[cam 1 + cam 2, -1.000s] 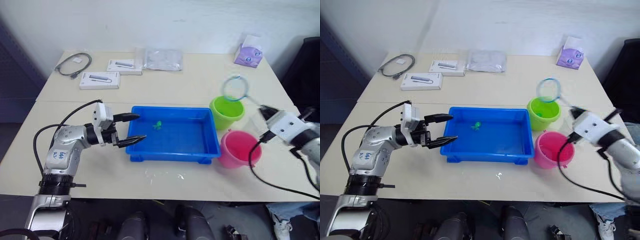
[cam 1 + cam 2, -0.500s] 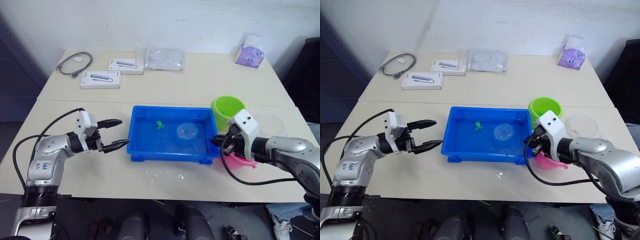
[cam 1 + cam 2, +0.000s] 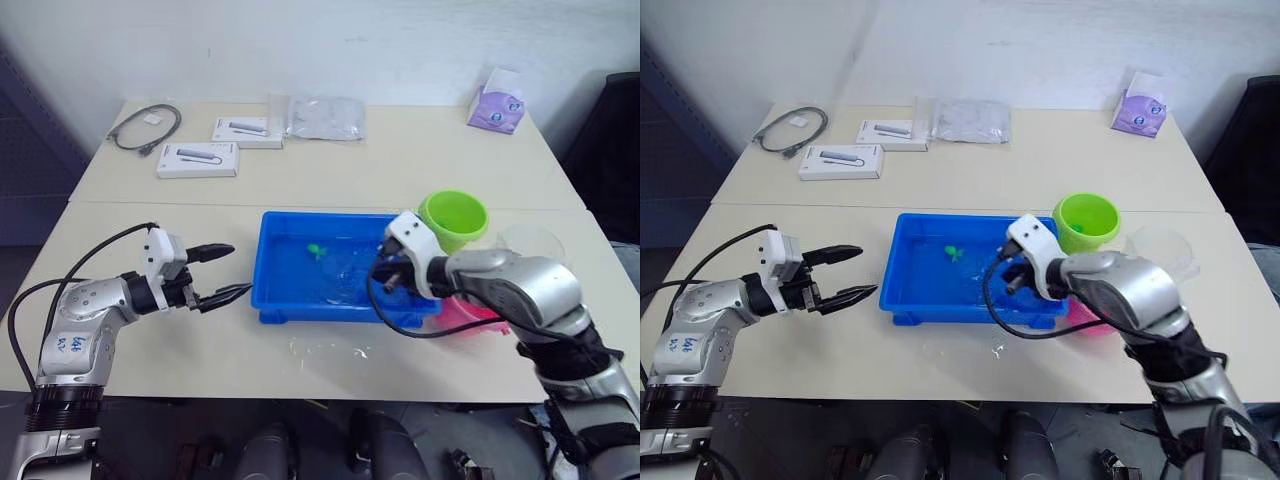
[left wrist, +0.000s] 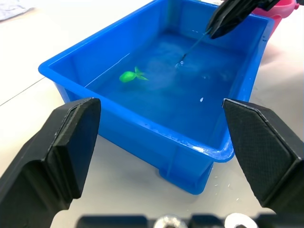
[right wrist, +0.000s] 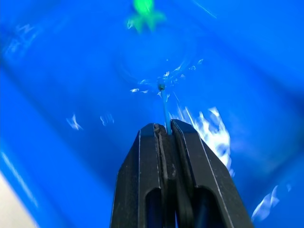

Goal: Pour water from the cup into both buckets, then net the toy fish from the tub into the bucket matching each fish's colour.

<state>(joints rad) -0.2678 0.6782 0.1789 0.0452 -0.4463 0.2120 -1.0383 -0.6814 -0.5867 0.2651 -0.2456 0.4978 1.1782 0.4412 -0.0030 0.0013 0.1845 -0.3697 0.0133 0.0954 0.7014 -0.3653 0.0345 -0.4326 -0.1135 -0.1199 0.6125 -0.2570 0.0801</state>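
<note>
The blue tub [image 3: 330, 217] holds water and one green toy fish [image 3: 317, 249] near its far wall. My right gripper [image 3: 384, 279] hangs over the tub's right half, shut on the net's thin stick [image 5: 166, 114]. The stick slants down into the rippling water, where the net's hoop is barely visible. The green fish [image 5: 145, 12] lies just beyond the stick's tip. My left gripper [image 3: 240, 270] stands open just left of the tub, holding nothing. The lime green bucket [image 3: 452, 218] stands right of the tub, the pink bucket [image 3: 478, 312] is partly hidden behind my right arm, and the clear cup [image 3: 530, 243] sits further right.
Two white boxes [image 3: 197, 159] [image 3: 247, 131], a coiled cable [image 3: 145, 128], a clear plastic bag [image 3: 325, 117] and a purple tissue pack [image 3: 497, 105] lie along the table's far side. Water drops [image 3: 330, 348] mark the table in front of the tub.
My right arm swung the net down from above the green bucket into the tub, then moved left, dipping the hoop under water. My left gripper drew back a little from the tub.
</note>
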